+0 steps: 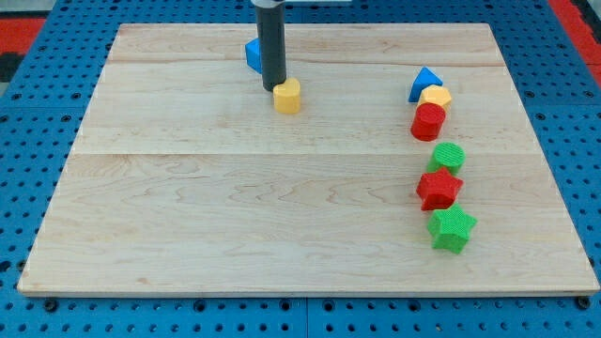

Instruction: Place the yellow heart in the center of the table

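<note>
Camera view puts my tip (273, 89), rod only and no jaws, touching your yellow heart (287, 96) off-centre; pushing may spin it sideways, short of the surface (188, 216) centre.

The table (188, 207) is pale, light-grained wood in planks, set on a blue pegboard (28, 310) dotted with dark holes; red shows at the view's top corners. The rod is dark grey down to its tip (274, 89). The heart (287, 96) is yellow. Other blocks: a blue one (253, 53), a blue triangle (424, 83), a yellow block (436, 96), a red cylinder (428, 121), a green round block (448, 156), a red star (439, 189), and a green star (452, 228).
</note>
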`<state>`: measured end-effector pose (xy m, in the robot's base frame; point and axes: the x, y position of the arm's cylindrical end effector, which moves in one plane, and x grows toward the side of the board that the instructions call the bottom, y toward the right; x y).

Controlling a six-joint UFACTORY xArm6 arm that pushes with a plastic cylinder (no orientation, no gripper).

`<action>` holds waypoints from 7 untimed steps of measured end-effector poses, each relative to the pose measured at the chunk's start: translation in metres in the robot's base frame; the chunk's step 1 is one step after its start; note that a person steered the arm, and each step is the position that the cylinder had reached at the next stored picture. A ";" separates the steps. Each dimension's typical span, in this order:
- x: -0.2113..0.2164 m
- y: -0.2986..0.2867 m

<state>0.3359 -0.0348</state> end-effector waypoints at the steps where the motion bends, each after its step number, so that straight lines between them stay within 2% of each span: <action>1: 0.017 0.002; 3: 0.020 -0.007; 4: 0.020 0.023; 5: 0.002 0.122; 7: -0.016 0.184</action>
